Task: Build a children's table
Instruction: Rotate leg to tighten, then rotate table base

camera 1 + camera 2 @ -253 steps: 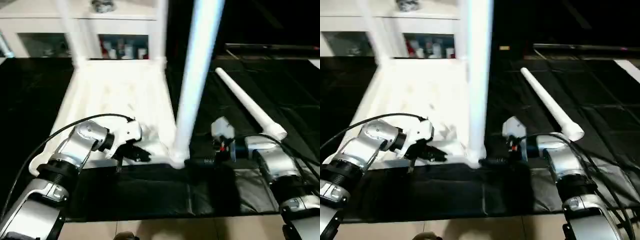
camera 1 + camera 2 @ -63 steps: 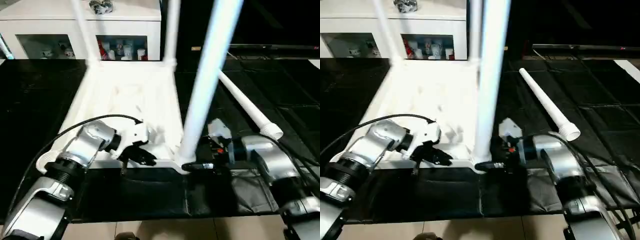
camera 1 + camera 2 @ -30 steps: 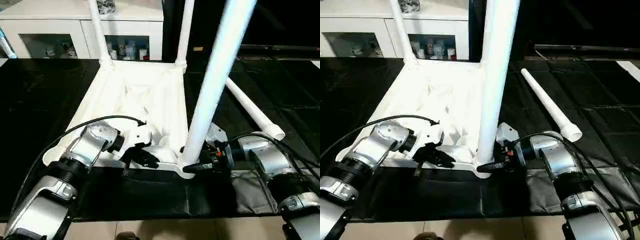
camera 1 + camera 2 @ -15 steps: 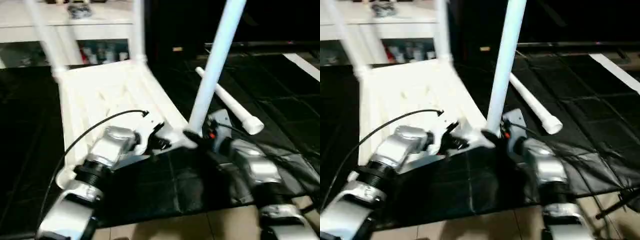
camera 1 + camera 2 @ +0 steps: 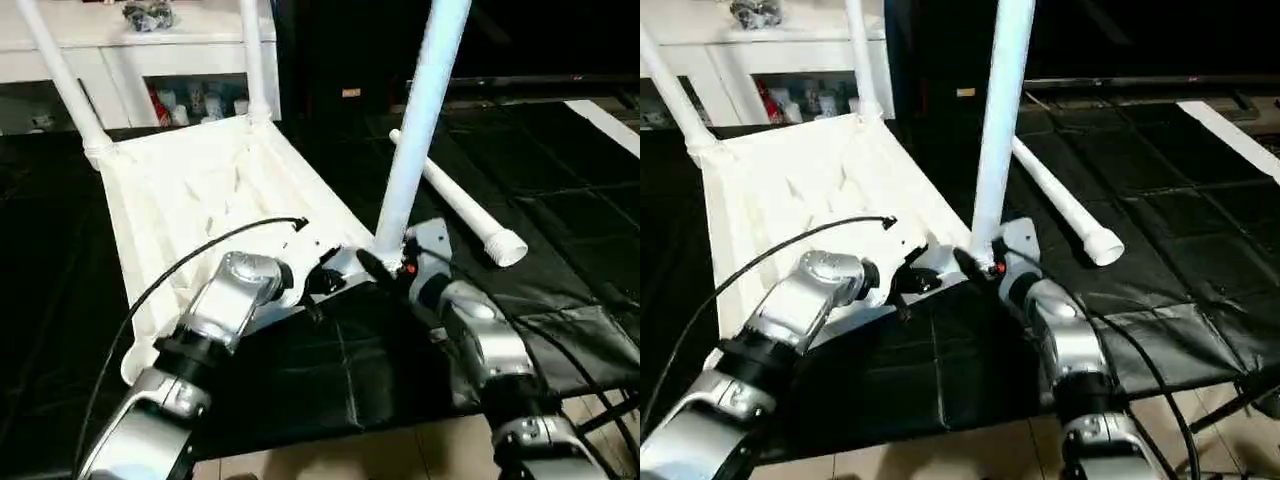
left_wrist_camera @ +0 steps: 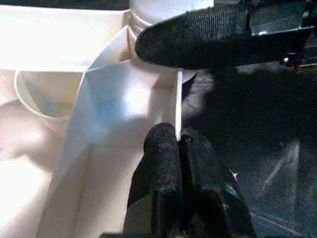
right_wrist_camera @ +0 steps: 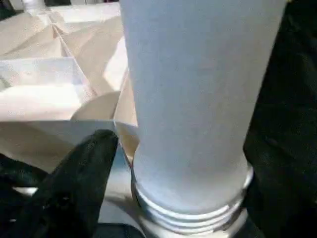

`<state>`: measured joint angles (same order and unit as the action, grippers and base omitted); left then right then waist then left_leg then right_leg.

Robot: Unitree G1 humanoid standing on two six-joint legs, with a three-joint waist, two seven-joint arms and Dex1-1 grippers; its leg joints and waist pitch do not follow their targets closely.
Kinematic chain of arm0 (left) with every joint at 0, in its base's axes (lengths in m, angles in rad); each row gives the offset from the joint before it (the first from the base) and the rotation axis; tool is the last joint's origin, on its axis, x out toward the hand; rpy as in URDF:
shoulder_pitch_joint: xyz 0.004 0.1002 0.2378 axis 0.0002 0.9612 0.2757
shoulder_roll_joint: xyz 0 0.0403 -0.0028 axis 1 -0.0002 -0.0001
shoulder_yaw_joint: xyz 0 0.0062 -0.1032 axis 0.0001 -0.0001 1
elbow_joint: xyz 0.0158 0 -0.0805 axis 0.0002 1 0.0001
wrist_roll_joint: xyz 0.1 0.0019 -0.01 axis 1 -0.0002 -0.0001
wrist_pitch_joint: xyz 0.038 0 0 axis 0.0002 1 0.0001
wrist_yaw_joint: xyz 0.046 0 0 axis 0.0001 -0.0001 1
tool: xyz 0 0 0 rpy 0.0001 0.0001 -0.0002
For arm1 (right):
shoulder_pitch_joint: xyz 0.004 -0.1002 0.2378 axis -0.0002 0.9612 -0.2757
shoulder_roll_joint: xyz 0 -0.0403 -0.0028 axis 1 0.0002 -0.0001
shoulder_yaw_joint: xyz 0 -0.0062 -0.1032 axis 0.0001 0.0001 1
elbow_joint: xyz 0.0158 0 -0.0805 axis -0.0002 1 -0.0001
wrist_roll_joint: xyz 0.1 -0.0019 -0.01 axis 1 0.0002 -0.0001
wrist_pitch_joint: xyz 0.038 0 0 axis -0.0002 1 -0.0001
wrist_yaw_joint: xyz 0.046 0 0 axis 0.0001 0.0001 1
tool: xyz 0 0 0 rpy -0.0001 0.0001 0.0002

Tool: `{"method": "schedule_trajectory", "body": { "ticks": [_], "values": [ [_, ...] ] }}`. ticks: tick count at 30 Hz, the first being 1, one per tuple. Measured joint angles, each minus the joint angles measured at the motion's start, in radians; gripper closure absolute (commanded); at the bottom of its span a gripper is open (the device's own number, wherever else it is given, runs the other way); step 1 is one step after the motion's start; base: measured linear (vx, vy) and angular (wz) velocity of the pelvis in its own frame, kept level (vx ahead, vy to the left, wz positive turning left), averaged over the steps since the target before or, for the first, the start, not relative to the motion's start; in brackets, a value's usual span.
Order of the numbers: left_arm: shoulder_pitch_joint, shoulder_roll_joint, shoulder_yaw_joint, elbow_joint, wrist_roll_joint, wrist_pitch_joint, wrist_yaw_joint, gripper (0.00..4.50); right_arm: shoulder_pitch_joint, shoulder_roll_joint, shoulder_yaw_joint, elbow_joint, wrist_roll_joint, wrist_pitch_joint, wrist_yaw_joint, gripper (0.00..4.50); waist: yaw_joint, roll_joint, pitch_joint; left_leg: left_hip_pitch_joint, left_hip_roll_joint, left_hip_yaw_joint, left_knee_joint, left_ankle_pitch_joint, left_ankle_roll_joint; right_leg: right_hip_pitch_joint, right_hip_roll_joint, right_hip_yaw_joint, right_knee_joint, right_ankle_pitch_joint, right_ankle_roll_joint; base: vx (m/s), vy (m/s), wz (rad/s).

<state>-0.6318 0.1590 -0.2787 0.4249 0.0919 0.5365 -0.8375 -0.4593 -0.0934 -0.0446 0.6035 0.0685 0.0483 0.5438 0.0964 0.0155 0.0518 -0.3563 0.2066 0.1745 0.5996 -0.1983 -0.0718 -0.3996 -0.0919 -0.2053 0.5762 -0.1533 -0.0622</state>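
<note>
While it lies upside down on the black mat point(image 5: 300, 370), the children's table point(image 5: 190, 190) shows its ribbed white underside, with two slim legs point(image 5: 60, 75) standing at the far corners and a third leg point(image 5: 420, 110) rising from the near corner lobe, threads visible at its base in the right wrist view. The fourth leg point(image 5: 455, 200) lies loose on the mat, well apart to the right.

The left gripper point(image 6: 179, 144) has its fingers clenched on the thin rim wall of the tabletop, close to that near corner. The right gripper point(image 7: 163, 198) sits at the foot of the upright leg; one black finger point(image 7: 79, 183) stands apart from the leg on one side, and whether the fingers grasp the leg I cannot tell.

The dark mat is laid in panels, with pale floor point(image 5: 350, 455) along its near edge. A white glass-door cabinet point(image 5: 180, 70) stands behind.

Compared with a second ago, the tabletop's far side has swung toward the left, and both arms reach in more steeply.
</note>
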Motion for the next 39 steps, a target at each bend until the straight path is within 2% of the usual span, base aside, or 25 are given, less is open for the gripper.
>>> {"method": "schedule_trajectory", "body": {
  "ticks": [3,6,7,11,13,18,22,24,26,28,31,34,36,38,39],
  "values": [
    [0.006,0.001,-0.014,-0.018,0.0,-0.001,-0.009,4.5,0.03,-0.019,0.0,-0.013,0.002,-0.049,0.02,0.03,0.006,0.0,0.0,-0.001,0.0,0.0,0.0,0.0,0.0,-0.001,0.0,0.0,0.0,0.0,0.0,0.0,0.0,0.0],
    [0.007,0.008,-0.025,-0.024,-0.003,-0.005,-0.02,4.5,0.068,-0.068,-0.001,-0.064,0.034,-0.052,0.094,0.03,0.016,0.001,0.001,-0.001,0.0,0.0,0.0,0.0,0.0,-0.001,0.0,0.0,0.0,0.0,0.0,0.0,0.0,0.0],
    [0.009,0.009,-0.025,-0.026,-0.006,-0.009,-0.024,4.06,0.079,-0.085,-0.003,-0.082,0.05,-0.052,0.125,0.0,0.017,0.001,0.001,-0.001,0.0,0.0,0.0,0.0,0.0,-0.001,0.0,0.0,0.0,0.0,0.0,0.0,0.0,0.0],
    [0.011,0.023,-0.018,-0.052,-0.021,-0.026,-0.031,3.9,0.116,-0.161,-0.034,-0.121,0.101,-0.077,0.23,0.0,0.019,0.001,0.0,0.0,0.0,0.0,0.001,0.0,0.0,0.0,0.0,0.0,0.0,0.0,0.0,0.0,0.0,0.0],
    [0.011,0.028,-0.012,-0.073,-0.029,-0.034,-0.036,3.53,0.116,-0.182,-0.052,-0.121,0.122,-0.079,0.252,0.0,0.018,0.001,0.0,0.002,0.0,0.0,0.001,0.0,0.0,0.002,0.0,0.0,0.001,0.0,0.0,0.0,0.0,0.0],
    [0.015,0.034,-0.012,-0.1,-0.048,-0.07,-0.053,3.52,0.115,-0.23,-0.092,-0.113,0.144,-0.099,0.275,0.0,0.016,0.001,0.0,0.004,0.0,0.0,0.001,0.0,0.0,0.003,0.0,0.0,0.001,0.0,0.0,0.0,0.0,0.0],
    [0.031,0.063,0.003,-0.13,-0.079,-0.076,-0.075,3.52,0.136,-0.288,-0.087,-0.139,0.186,-0.05,0.38,0.0,0.017,0.0,0.0,0.003,0.0,0.0,0.001,0.001,0.001,0.003,0.0,0.0,0.0,0.0,0.0,0.0,0.0,0.0],
    [0.03,0.072,0.023,-0.137,-0.101,-0.071,-0.089,3.52,0.176,-0.32,-0.064,-0.199,0.227,0.027,0.46,0.0,0.018,0.0,0.0,0.0,0.0,0.0,0.002,0.001,0.002,0.001,0.0,0.0,0.0,0.0,0.0,0.0,0.0,0.0],
    [0.022,0.142,0.059,-0.143,-0.118,-0.071,-0.107,3.52,0.22,-0.369,-0.034,-0.287,0.275,0.119,0.559,0.0,0.019,0.0,0.0,-0.001,0.0,0.0,0.001,0.001,0.003,0.001,0.001,0.0,0.0,0.0,0.001,0.0,0.0,0.0],
    [-0.001,0.204,0.096,-0.141,-0.113,-0.072,-0.108,3.52,0.228,-0.382,-0.032,-0.32,0.292,0.156,0.584,0.0,0.014,0.0,0.0,-0.001,0.0,0.0,0.001,0.001,0.003,0.001,0.001,0.0,0.001,0.0,0.001,0.0,0.0,0.0],
    [-0.027,0.305,0.127,-0.145,-0.092,-0.086,-0.111,3.52,0.225,-0.354,0.02,-0.38,0.296,0.177,0.591,0.0,0.009,0.0,0.0,0.006,0.0,-0.001,0.001,-0.001,-0.002,0.004,0.001,0.0,0.001,0.0,0.001,0.0,0.0,0.0],
    [-0.014,0.452,0.136,-0.163,-0.05,-0.085,-0.14,3.52,0.206,-0.272,0.101,-0.389,0.261,0.177,0.551,0.0,0.001,0.0,0.0,0.006,0.0,-0.002,0.001,-0.002,-0.003,0.004,0.002,-0.001,0.001,0.0,0.001,0.0,0.0,0.0],
    [-0.003,0.515,0.141,-0.165,-0.02,-0.08,-0.145,3.82,0.192,-0.243,0.134,-0.38,0.231,0.179,0.52,0.0,0.002,0.0,0.0,0.005,-0.001,-0.002,0.001,-0.002,-0.003,0.004,0.001,0.0,0.0,0.0,0.001,0.0,0.0,0.0],
    [0.013,0.614,0.131,-0.144,0.036,-0.068,-0.147,3.89,0.14,-0.201,0.171,-0.351,0.181,0.178,0.464,0.0,0.002,-0.002,0.0,0.004,-0.001,-0.002,0.001,-0.002,-0.003,0.004,0.001,0.0,0.0,0.0,0.001,0.0,0.0,0.0],
    [0.015,0.633,0.131,-0.139,0.05,-0.062,-0.147,4.0,0.132,-0.194,0.178,-0.344,0.168,0.177,0.456,0.0,0.007,-0.002,0.0,0.004,-0.001,-0.003,0.001,-0.002,-0.003,0.005,0.001,0.0,0.0,0.0,0.001,0.0,0.0,0.0]
  ]
}}
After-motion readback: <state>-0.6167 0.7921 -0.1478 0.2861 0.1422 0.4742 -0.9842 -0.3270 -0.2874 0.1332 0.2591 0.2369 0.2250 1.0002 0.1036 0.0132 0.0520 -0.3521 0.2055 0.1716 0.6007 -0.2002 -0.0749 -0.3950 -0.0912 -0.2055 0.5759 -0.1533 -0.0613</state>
